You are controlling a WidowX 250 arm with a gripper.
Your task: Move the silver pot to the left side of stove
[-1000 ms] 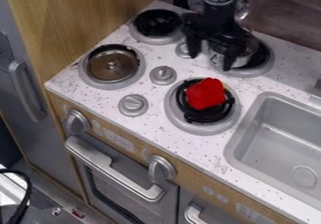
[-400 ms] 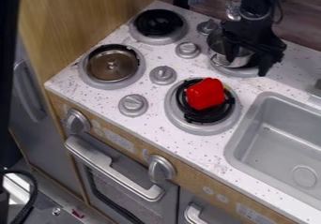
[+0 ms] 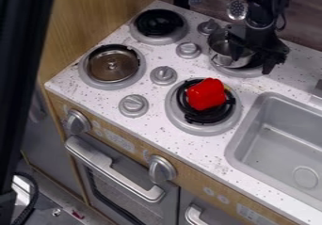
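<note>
Gripper (image 3: 253, 63), fingers spread, hangs with one finger over the silver pot (image 3: 220, 45) and the other right of it, the pot on the far right burner (image 3: 250, 72). Nearer, a red toy (image 3: 206, 94) tops the near right burner (image 3: 174, 108), left of the sink (image 3: 234, 146). Speckled counter (image 3: 146, 59) runs between left and right burners.

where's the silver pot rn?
In the camera view, the silver metal pot sits on the upper-right burner, beside the black claw, behind the red pepper.
</note>
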